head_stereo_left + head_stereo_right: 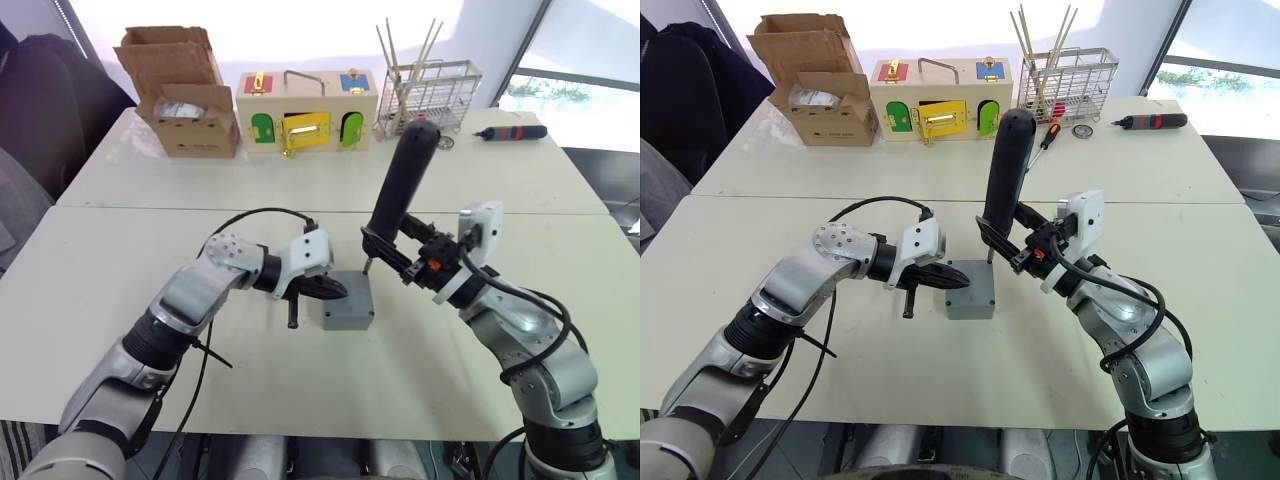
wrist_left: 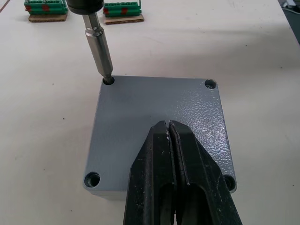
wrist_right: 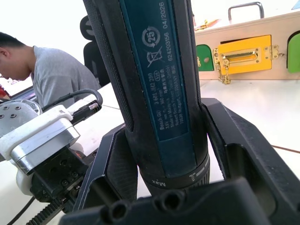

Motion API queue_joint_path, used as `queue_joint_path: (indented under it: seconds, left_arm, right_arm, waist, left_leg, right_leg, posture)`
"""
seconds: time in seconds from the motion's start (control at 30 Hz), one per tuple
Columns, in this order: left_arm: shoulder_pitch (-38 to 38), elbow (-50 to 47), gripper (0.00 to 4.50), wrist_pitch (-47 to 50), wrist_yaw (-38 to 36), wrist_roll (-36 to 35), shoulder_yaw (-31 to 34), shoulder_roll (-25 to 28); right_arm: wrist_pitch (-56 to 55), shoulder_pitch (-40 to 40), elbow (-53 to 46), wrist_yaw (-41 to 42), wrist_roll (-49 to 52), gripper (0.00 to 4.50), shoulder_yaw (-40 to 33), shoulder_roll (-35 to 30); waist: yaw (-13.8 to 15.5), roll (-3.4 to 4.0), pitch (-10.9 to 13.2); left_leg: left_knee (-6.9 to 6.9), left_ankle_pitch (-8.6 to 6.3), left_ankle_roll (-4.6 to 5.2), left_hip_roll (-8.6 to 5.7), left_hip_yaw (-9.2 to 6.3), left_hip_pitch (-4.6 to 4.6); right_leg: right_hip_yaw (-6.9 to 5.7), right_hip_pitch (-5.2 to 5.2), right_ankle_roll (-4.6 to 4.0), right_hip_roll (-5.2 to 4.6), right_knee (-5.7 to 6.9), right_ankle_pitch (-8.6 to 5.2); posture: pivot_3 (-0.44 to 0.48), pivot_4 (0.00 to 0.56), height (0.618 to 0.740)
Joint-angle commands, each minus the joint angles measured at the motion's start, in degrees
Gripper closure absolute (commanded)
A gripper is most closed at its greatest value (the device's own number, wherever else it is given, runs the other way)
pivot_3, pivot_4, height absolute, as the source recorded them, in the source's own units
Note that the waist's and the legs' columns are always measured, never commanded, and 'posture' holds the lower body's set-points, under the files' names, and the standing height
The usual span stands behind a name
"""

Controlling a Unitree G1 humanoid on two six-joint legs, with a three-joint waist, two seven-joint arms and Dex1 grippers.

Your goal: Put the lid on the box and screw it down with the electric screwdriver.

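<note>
The grey lid lies flat on the grey box near the middle of the near table. My left gripper is shut, and its black fingers press down on the lid's top. My right gripper is shut on the electric screwdriver, a thick black tool held nearly upright. Its metal bit sits in the lid's far corner screw hole. The lid's other corner holes look dark.
At the far table's back stand a cardboard carton, a wooden box with coloured doors and a wire basket with sticks. A red-and-black electric screwdriver lies at the far right. A person sits beyond the table.
</note>
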Motion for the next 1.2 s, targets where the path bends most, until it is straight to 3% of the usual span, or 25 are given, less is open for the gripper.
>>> queue_joint_path:
  seconds: [0.03,0.3,1.2]
  left_arm:
    - [1.22,0.44,4.5,0.51,0.37,1.65,-1.38,0.66]
    - [1.57,0.59,4.5,0.94,0.57,1.94,-1.2,0.53]
    - [1.46,0.71,4.5,1.22,1.22,2.08,-1.46,0.05]
  right_arm:
    - [3.39,2.29,3.09,1.61,-0.9,2.63,4.94,-0.49]
    - [3.55,2.93,4.3,1.72,-2.65,2.63,6.2,-0.21]
    - [3.04,5.34,5.91,1.8,-4.99,2.63,5.03,0.47]
  waist:
    - [0.0,-0.07,-0.08]
    - [0.01,-0.5,-0.61]
    - [0.16,-0.47,-1.13]
  left_leg:
    - [0.0,-0.01,0.01,0.0,-0.01,0.03]
    - [-0.59,-0.08,0.12,-0.01,0.04,0.86]
    - [-0.81,-0.1,0.08,0.03,-0.29,1.0]
  right_leg:
    - [0.0,0.03,0.0,0.0,-0.01,0.0]
    - [0.03,0.65,-0.11,-0.03,-0.29,-0.08]
    - [-0.01,1.17,-0.14,0.08,-1.01,-0.18]
  posture:
    - [0.0,0.15,0.735]
    - [0.0,0.15,0.735]
    - [0.0,0.15,0.735]
